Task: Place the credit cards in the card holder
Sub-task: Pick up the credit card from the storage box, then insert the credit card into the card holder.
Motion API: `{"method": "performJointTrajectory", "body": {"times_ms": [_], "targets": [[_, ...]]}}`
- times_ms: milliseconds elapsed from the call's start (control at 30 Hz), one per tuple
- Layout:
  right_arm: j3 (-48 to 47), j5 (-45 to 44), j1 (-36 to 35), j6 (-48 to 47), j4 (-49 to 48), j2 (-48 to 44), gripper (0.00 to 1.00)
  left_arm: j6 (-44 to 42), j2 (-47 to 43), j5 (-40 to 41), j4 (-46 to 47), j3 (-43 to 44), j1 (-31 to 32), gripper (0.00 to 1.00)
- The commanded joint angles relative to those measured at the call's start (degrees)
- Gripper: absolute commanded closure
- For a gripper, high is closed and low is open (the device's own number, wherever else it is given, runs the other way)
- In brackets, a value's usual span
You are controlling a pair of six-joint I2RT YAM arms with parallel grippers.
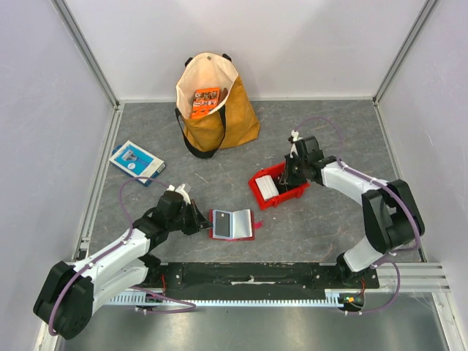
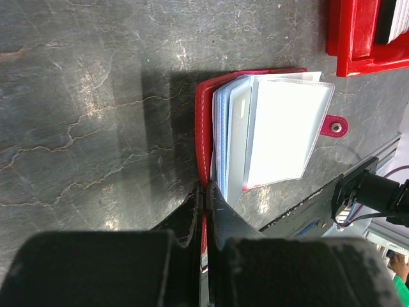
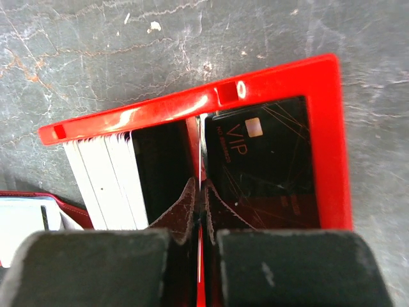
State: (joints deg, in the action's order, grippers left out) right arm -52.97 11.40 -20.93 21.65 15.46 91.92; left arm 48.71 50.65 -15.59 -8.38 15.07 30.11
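Observation:
The red card holder (image 1: 232, 224) lies open on the grey table, its clear pockets fanned out (image 2: 275, 128). My left gripper (image 1: 199, 219) is shut on the left edge of its red cover (image 2: 206, 188). My right gripper (image 1: 291, 175) reaches down into the red bin (image 1: 281, 196). It is shut on a thin credit card, seen edge-on as a pale line between the fingertips (image 3: 204, 185). Inside the bin (image 3: 192, 109), a stack of whitish credit cards (image 3: 105, 182) stands on the left. A dark VIP card (image 3: 262, 166) lies on the right.
A tan tote bag (image 1: 219, 121) holding an orange packet (image 1: 206, 101) stands at the back centre. A blue-and-white flat box (image 1: 136, 161) lies at the left. White walls close in the sides and back, and a black rail (image 1: 248, 274) runs along the near edge.

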Motion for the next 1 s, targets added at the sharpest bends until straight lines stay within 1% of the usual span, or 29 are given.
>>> {"method": "performJointTrajectory", "body": {"times_ms": [0, 167, 267, 333, 433, 500, 567, 667, 733, 833, 900, 967], "targets": [[-4.5, -4.6, -0.3, -1.9, 3.5, -7.4, 1.00, -2.0, -0.6, -1.3, 1.9, 1.4, 0.2, 0.98], [-5.3, -5.7, -0.3, -1.4, 5.4, -12.5, 1.00, -2.0, -0.7, -1.3, 1.9, 1.4, 0.2, 0.98], [-3.7, -5.7, -1.3, 1.6, 4.3, -16.6, 1.00, -2.0, -0.8, -1.1, 2.0, 1.2, 0.2, 0.98], [-1.2, -5.9, -3.9, 4.5, 2.1, -19.2, 1.00, -1.9, -0.9, -1.2, 2.1, 1.1, 0.1, 0.98], [2.2, -11.0, -12.4, 12.6, -1.8, -22.5, 1.00, -1.7, -1.2, -1.4, 2.2, 1.1, 0.2, 0.98], [5.1, -18.8, -19.9, 20.8, -6.5, -24.4, 1.00, -1.5, -1.3, -1.5, 2.3, 0.9, 0.2, 0.98], [8.4, -26.3, -27.7, 26.7, -12.0, -24.9, 1.00, -1.1, -1.4, -1.7, 2.5, 0.7, 0.0, 0.98], [9.3, -38.3, -38.9, 32.0, -16.9, -22.1, 1.00, -0.6, -1.7, -2.1, 2.8, 0.4, 0.1, 0.98], [7.2, -45.3, -44.5, 33.8, -17.0, -19.0, 1.00, -0.5, -2.0, -2.2, 2.7, 0.3, 0.1, 0.98], [3.9, -52.4, -50.3, 36.2, -17.2, -14.5, 1.00, 0.0, -2.8, -2.3, 2.6, 0.0, 0.1, 0.98], [2.2, -55.2, -52.6, 37.1, -16.9, -12.0, 1.00, 0.2, -3.2, -2.3, 2.5, -0.1, 0.2, 0.98], [0.5, -57.0, -53.4, 38.4, -15.6, -9.4, 1.00, 0.3, -3.5, -2.3, 2.5, -0.2, 0.1, 0.98]]}}
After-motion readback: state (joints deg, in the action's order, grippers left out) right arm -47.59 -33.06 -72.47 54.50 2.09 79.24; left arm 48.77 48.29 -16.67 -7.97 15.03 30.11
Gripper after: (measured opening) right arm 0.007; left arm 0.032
